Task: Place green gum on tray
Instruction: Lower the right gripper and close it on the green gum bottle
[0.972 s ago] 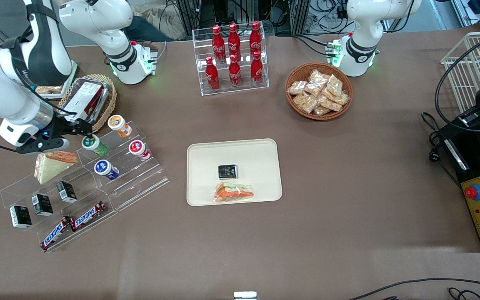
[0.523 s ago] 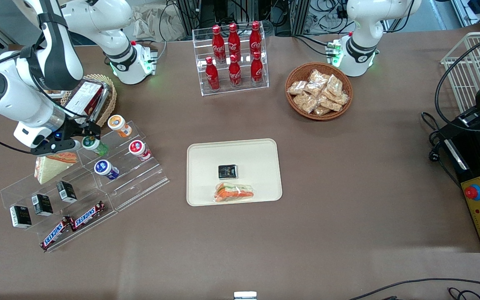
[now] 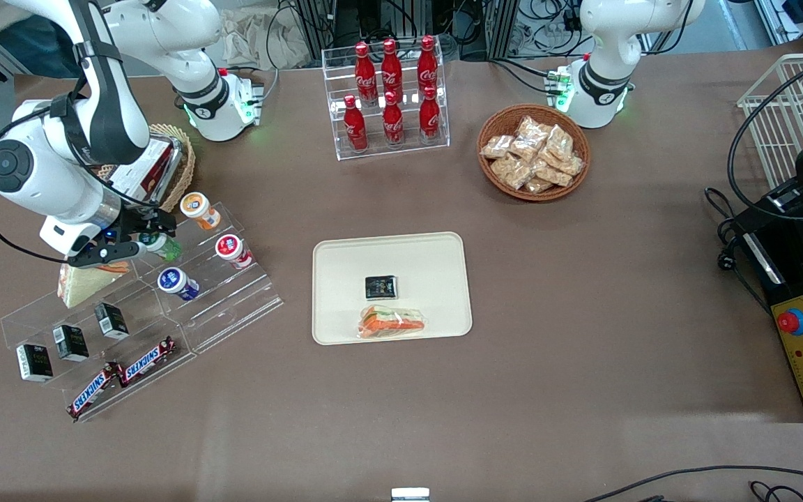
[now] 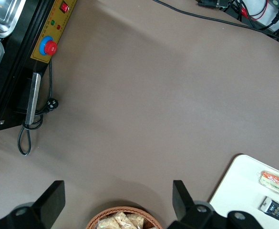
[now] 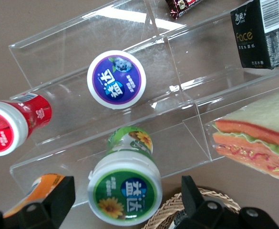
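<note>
The green gum (image 3: 164, 245) lies tilted on the upper step of a clear acrylic rack (image 3: 234, 300) toward the working arm's end of the table. In the right wrist view its white lid with green sunflower label (image 5: 125, 193) sits between the two black fingers (image 5: 58, 198), with a gap on each side. My right gripper (image 3: 145, 233) is open around the lid, not closed on it (image 5: 126, 199). The cream tray (image 3: 436, 258) lies mid-table, apart from the rack, holding a black packet (image 3: 381, 286) and a wrapped sandwich (image 3: 392, 322).
Orange gum (image 3: 198, 208), red gum (image 3: 232, 249) and blue gum (image 3: 176, 282) lie beside the green one on the rack. A wrapped sandwich (image 3: 84, 282), black boxes (image 3: 70, 341) and Snickers bars (image 3: 123, 376) fill the rack's other steps. A wicker basket (image 3: 178, 178) stands close to the gripper.
My gripper has moved in over the green gum's lid, so its fingers now straddle it. The gum and the other rack items have not moved.
</note>
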